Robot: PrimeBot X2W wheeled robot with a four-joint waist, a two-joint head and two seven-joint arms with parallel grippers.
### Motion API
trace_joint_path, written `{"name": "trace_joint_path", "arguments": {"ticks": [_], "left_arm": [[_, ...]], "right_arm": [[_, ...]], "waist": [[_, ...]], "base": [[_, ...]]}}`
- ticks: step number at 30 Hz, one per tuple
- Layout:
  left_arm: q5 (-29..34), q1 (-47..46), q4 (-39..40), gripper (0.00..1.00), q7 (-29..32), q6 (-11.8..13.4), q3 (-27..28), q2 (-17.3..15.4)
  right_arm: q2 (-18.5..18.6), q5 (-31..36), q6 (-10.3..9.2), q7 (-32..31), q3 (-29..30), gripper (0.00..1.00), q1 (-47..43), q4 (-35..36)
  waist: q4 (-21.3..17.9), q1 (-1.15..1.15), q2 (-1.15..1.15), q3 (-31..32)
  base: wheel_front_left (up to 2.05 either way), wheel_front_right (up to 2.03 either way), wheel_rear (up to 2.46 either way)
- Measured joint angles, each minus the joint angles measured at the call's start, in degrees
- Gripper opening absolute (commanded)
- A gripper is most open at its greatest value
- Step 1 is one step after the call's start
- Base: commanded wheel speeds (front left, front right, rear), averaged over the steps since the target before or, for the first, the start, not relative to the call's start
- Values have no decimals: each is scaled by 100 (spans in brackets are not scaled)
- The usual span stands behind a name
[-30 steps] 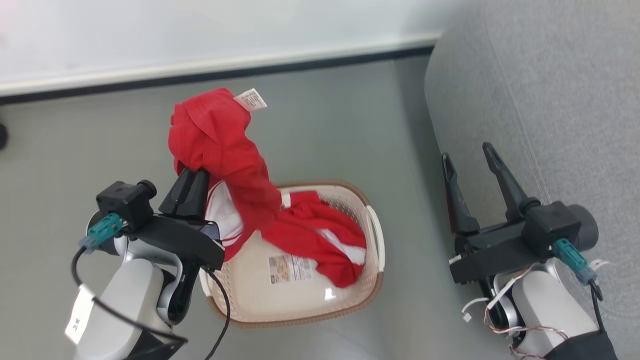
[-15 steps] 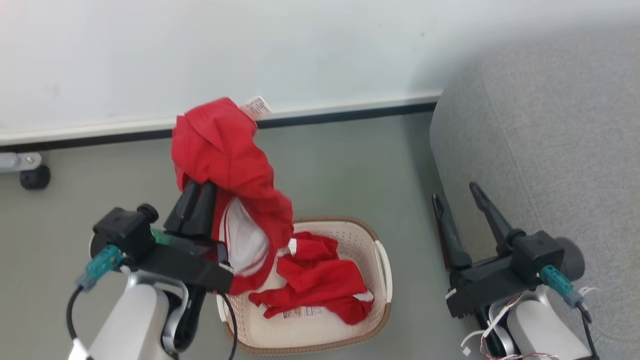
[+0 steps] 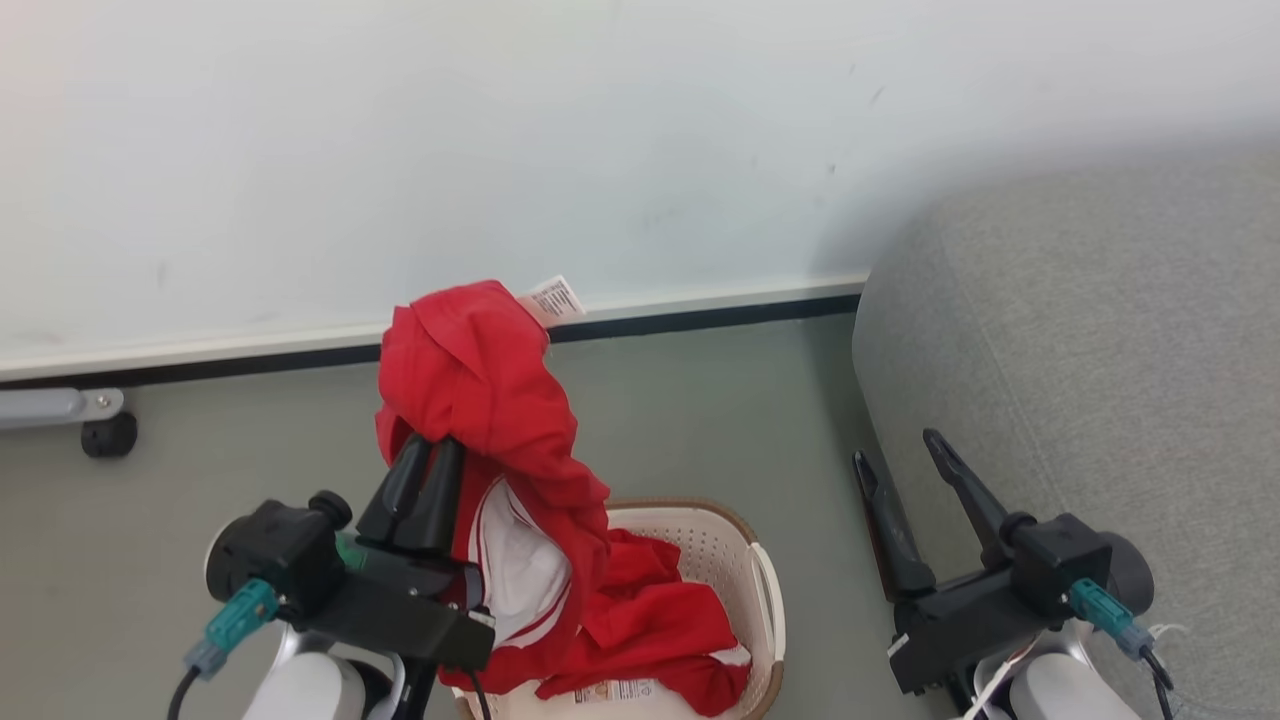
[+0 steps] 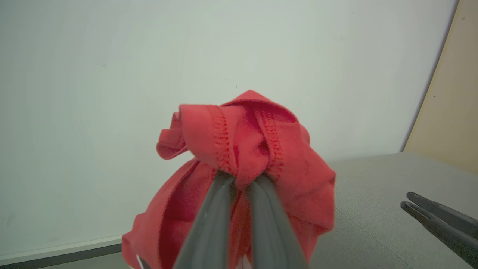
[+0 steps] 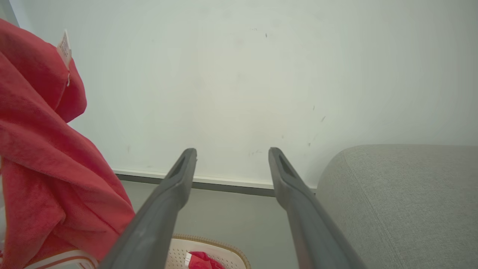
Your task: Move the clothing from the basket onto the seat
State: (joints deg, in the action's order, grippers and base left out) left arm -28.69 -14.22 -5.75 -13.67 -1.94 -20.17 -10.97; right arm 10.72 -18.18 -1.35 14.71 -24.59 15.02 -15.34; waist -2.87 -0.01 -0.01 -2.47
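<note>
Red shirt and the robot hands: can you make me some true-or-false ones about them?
1. The left gripper is shut on a red garment, lifted above the basket. True.
2. The right gripper is holding clothing too. False: its fingers stand apart with nothing between them.
3. The basket is empty. False: a red heap lies inside it.
4. The grey sofa is on the robot's right side. True.
</note>
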Motion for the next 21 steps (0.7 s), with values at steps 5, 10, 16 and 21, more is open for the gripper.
{"name": "trace_joint_path", "arguments": {"ticks": [5,10,16,21], "left_arm": [[13,199,247,0,108,110,-63,-20],[14,304,470,0,252,204,-93,-31],[14,384,670,0,379,299,-84,-81],[14,415,756,0,455,348,-77,-102]], "right_arm": [[-1,-15,12,-1,-10,100,-146,15],[8,-54,33,-7,-15,100,-228,66],[11,-55,32,-12,-16,100,-272,125],[18,-55,31,-52,-14,100,-272,165]], "waist": [[-33,0,1,173],[-70,1,1,247],[-94,1,1,269],[-109,1,1,269]], "base": [[0,0,0],[0,0,0],[0,0,0],[0,0,0]]}}
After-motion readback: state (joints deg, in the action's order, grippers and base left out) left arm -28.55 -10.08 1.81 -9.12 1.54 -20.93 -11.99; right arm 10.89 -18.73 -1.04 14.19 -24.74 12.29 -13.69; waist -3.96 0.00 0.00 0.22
